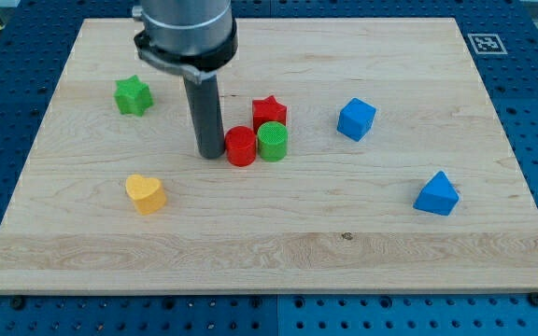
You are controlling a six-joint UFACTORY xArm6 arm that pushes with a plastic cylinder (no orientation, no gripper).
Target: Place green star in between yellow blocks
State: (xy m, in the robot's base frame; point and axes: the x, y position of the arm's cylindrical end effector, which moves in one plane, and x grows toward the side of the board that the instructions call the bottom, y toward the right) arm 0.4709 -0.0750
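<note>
The green star (132, 95) lies at the board's upper left. A yellow heart-shaped block (145, 193) lies below it, at the lower left. No other yellow block shows; the rod may hide one. My tip (210, 154) rests on the board near the middle, right of both, just left of a red cylinder (241, 147). The tip is well apart from the green star and the yellow heart.
A green cylinder (272, 141) touches the red cylinder's right side, and a red star (269, 113) sits just above them. A blue cube (356, 119) lies right of centre. A blue triangular block (436, 195) lies at the lower right.
</note>
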